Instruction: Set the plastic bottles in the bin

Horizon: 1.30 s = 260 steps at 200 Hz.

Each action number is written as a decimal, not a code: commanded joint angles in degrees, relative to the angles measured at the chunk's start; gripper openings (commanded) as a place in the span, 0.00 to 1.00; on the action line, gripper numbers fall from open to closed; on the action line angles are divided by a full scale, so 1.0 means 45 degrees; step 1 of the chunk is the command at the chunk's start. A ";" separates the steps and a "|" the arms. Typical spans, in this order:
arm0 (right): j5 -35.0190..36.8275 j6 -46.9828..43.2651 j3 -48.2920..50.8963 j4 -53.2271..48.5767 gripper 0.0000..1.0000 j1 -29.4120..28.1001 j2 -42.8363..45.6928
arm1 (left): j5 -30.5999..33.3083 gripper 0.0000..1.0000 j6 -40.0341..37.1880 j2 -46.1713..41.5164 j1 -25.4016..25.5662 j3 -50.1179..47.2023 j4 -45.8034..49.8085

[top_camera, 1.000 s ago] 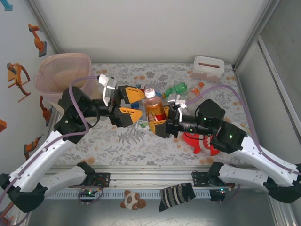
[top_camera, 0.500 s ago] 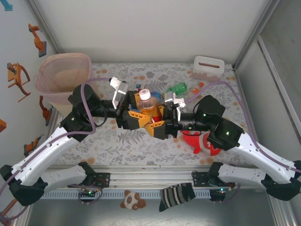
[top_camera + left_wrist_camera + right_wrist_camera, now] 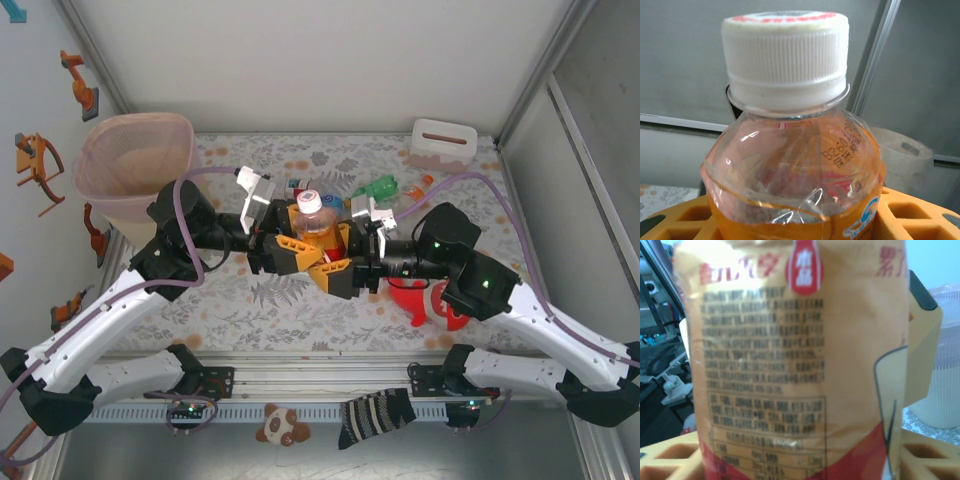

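**Operator:** Top view first. Where is my bottle?

**Spotter:** Your amber bottle is upright over the middle of the table, white cap up. Your left gripper and right gripper meet nose to nose around it. The bin sits at the far left corner, well apart from the bottle. A green bottle lies just behind, and the red plush shark is partly under your right arm.

**Operator:** And the left wrist?

**Spotter:** Your yellow fingers press the bottle from both sides below its shoulder. That hand is clamped on it.

**Operator:** Right wrist?

**Spotter:** The orange label sits between your yellow fingers. I cannot tell whether they grip it or stand off it.
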<state>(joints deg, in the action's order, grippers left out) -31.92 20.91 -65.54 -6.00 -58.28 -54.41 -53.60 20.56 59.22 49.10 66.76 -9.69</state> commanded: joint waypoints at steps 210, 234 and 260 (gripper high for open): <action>0.7966 -0.0197 -0.0909 -0.6438 0.92 -0.0076 0.0673 | 1.0818 0.44 -0.3513 0.1001 -0.5736 0.5984 1.1980; 0.8165 -0.0144 -0.0982 -0.6624 0.92 -0.0063 0.0546 | 1.0788 0.44 -0.3563 0.1725 -0.7475 0.6706 1.2441; 0.8351 -0.0131 -0.0958 -0.6747 0.92 -0.0073 0.0583 | 1.0377 0.44 -0.3399 0.2668 -0.9515 0.7457 1.2732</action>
<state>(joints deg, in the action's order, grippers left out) 3.16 19.90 -67.94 -35.40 -58.33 -52.07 -6.42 5.65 68.36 12.75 96.68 44.38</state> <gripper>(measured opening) 0.915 0.483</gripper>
